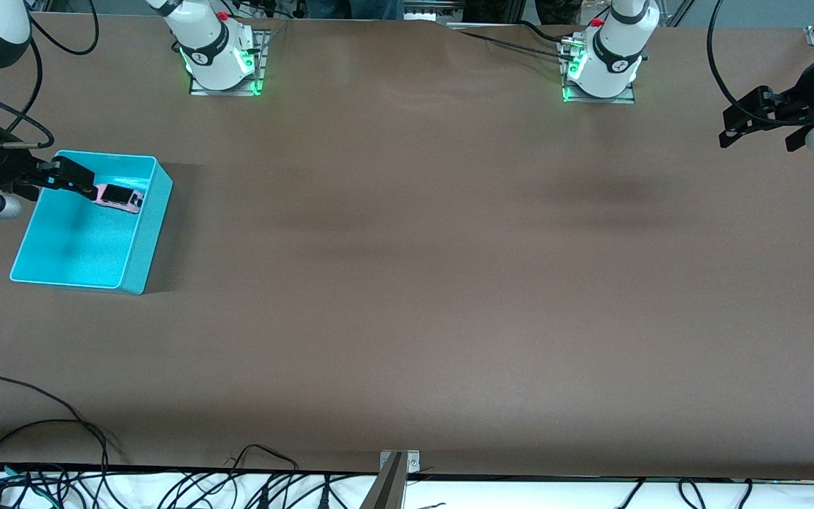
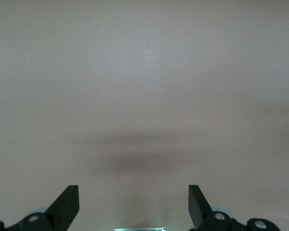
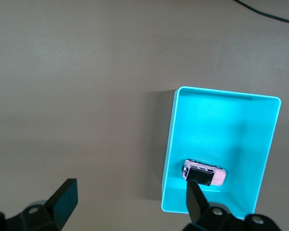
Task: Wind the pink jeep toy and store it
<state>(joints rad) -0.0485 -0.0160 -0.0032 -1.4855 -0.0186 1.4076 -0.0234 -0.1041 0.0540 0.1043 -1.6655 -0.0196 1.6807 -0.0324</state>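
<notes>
Pink jeep toy: it is lying inside the turquoise bin, on the bin's floor, in the part of the bin farther from the front camera and close to one wall; its black roof is facing up and its pink body is showing around it. Nothing is gripping it.

Turquoise bin: it is sitting on the brown table at the right arm's end, open side up, with only the jeep showing in it.

Right gripper: it is hanging over the bin's edge at the right arm's end of the table, its black fingers standing wide apart and holding nothing; in the right wrist view one finger is overlapping the bin's rim just beside the toy.

Left gripper: it is waiting over the left arm's end of the table, well apart from the bin, with its fingers spread wide and nothing between them; the left wrist view is showing only bare table under it.
</notes>
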